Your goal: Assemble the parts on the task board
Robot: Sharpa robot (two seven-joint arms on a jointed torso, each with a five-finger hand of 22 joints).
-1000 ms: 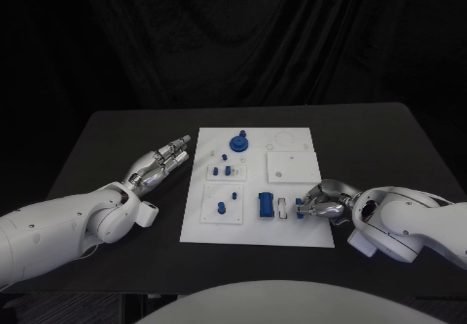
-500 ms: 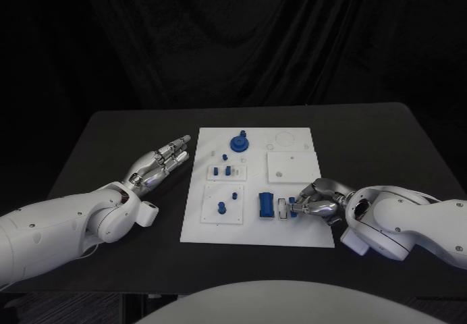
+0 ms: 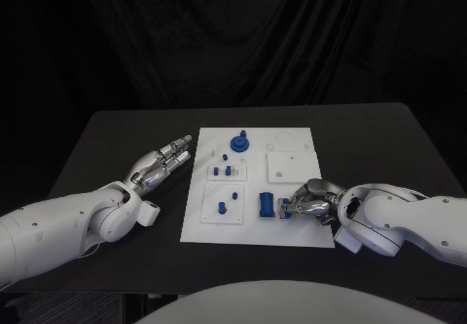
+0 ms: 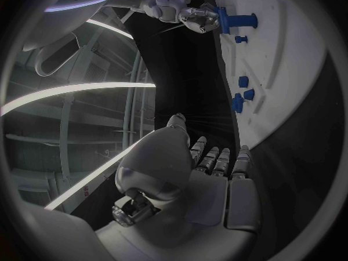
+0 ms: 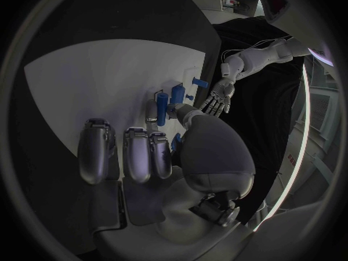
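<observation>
We see the right hand (image 3: 313, 206) pinching a small blue part (image 3: 288, 206) on the task board (image 3: 292, 233); the left hand (image 3: 162, 163) lies spread, empty, beside it.

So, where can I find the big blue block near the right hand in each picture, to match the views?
Head view: the blue block stands on the task board, just beside the right hand.
Left wrist view: the block lies next to the far right hand.
Right wrist view: the block is just beyond the hand's fingers.
Shared landmark: the white task board.
</observation>
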